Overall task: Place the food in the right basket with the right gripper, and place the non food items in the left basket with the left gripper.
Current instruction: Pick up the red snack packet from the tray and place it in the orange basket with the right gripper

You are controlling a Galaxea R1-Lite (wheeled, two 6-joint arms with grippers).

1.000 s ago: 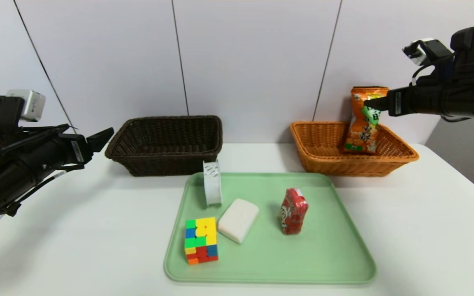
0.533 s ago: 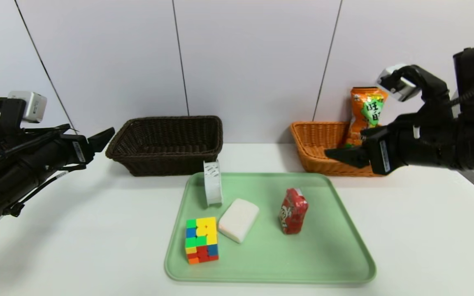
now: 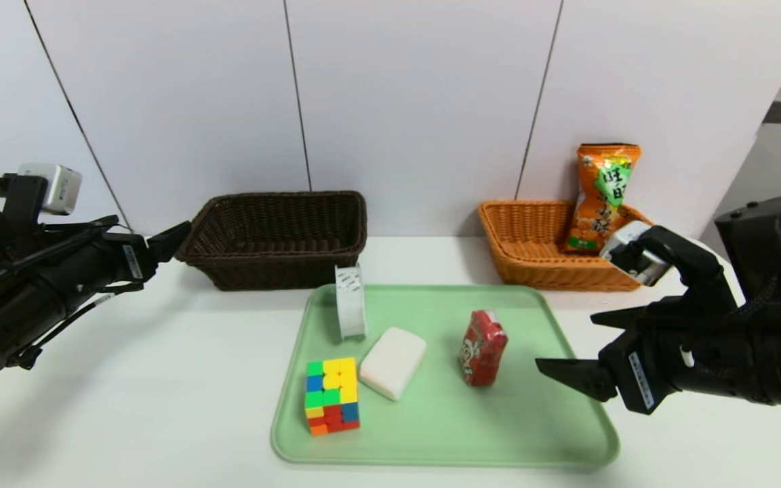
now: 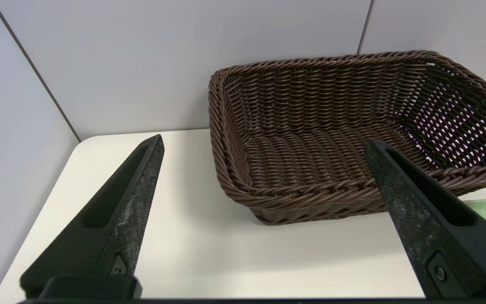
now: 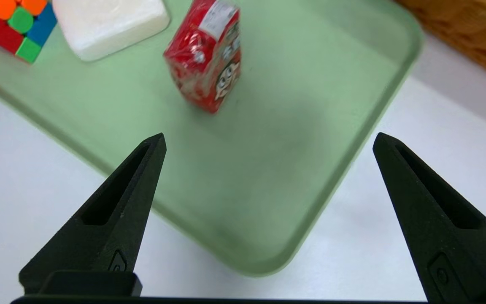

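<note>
Your orange snack bag (image 3: 601, 196) stands in the right basket (image 3: 526, 256); one food item done. Left on the tray (image 3: 499, 434): red packet (image 3: 483, 349) right of centre, and cube (image 3: 332, 396), soap-like block (image 3: 392, 362) and white ring (image 3: 350, 302) at left, bound for the far-left dark basket (image 3: 272, 259). Your right gripper (image 3: 567, 344), spread wide, nothing held, hangs by the tray's right edge; your left gripper (image 4: 264, 143), wide and unladen, idles beside the dark basket.

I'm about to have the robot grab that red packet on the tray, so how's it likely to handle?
The red packet looks boxy with flat sides, so it should probably grip fairly firmly. Its shiny wrap could make it a bit slippery. It stands taller than it is wide on the green tray, so a sideways nudge might tip it.
</note>
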